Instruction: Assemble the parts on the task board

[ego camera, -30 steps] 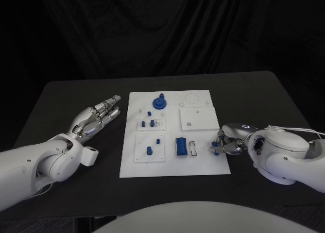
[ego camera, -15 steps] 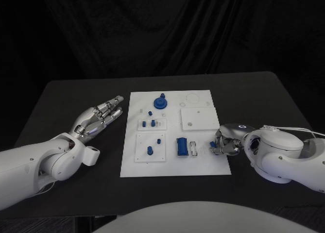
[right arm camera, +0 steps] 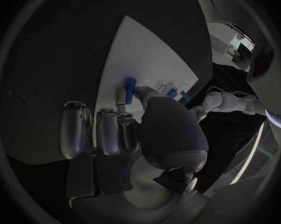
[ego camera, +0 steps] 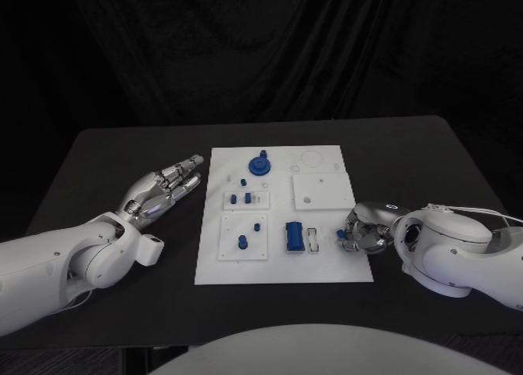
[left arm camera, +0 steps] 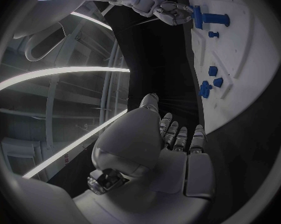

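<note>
A black worktop [ego camera: 115, 168] stands before a dark, folded curtain [ego camera: 261, 58] that covers the wall behind its far edge. The left wrist view shows long bright light strips [left arm camera: 60, 74] overhead.

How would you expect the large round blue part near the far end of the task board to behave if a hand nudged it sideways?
The round blue part looks rigid, probably moulded plastic, so it should not flex. It appears small and likely light, so a nudge could shift it easily if it is loose. It seems seated on the task board, with a broad base; tipping looks unlikely, though whether it is pegged in I cannot tell.
</note>
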